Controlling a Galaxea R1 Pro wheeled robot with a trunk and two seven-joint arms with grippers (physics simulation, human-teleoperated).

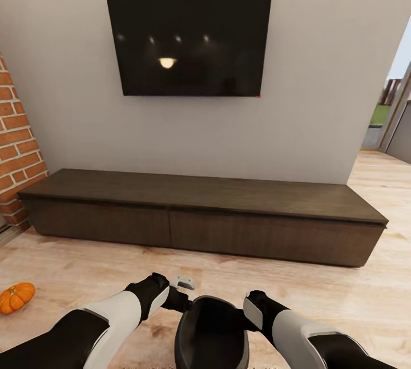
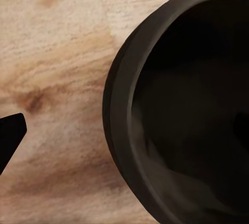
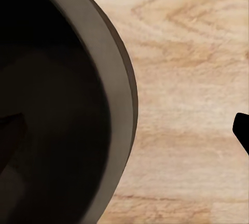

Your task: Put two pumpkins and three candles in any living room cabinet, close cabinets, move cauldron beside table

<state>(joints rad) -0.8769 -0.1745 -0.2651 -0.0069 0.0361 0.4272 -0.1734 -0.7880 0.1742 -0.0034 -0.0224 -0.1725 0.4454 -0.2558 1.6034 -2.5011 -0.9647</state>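
nearest, at 6 o'clock in the head view: round black cauldron with a thick rim (image 1: 212, 332), held low between both arms above the pale wood-plank floor (image 1: 85, 272). left tool (image 1: 181, 293) sits at the cauldron's 10 o'clock rim, right tool (image 1: 255, 311) at its 2 o'clock rim. the left wrist view shows the cauldron's rim (image 2: 116, 104) with one dark fingertip (image 2: 9, 135) off to the side over the floor; the right wrist view shows the rim (image 3: 120, 94) with a dark fingertip (image 3: 241, 130) outside it and another dark shape inside the bowl. judgement: each tool probably straddles the rim, but i cannot tell whether either is clamped or slack.

at 8 o'clock, well apart from the arms: one small bright orange ribbed pumpkin (image 1: 16, 297) lying on the floor, not stowed.

farther, 12 o'clock: long low dark brown wooden cabinet (image 1: 200, 217) against the grey wall, both flat fronts flush, so closed. red brick fireplace edge (image 1: 17, 146) at 9 o'clock. black wall-mounted tv screen (image 1: 191, 42) above the cabinet. open doorway (image 1: 394, 112) at 2 o'clock.

progress, as judged: cauldron step in hand, no living-room surface visible beside it yet. at least one pumpkin left to store; second pumpkin and the candles unaccounted for.
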